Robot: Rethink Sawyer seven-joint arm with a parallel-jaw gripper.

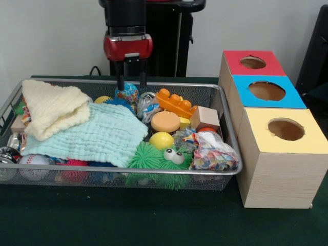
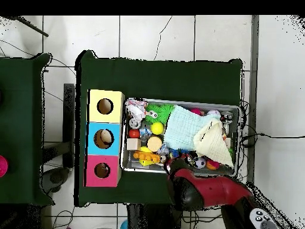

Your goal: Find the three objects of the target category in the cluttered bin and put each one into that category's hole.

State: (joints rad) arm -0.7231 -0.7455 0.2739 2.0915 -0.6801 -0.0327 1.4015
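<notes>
The gripper (image 1: 130, 82) is hanging over the bin's (image 1: 225, 115) far edge, fingers apart and empty, just above a patterned ball (image 1: 127, 93). Two cloths (image 1: 95, 130) are covering much of the clutter. The holes in the red (image 1: 252, 62) and yellow (image 1: 286, 129) boxes are showing nothing clear inside, and the blue one only a pale object, so I'd judge the sorting is barely starting; which category is wanted, I can't tell.

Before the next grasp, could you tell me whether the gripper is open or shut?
Open: the gripper shows two dark fingers apart above the patterned ball.
</notes>
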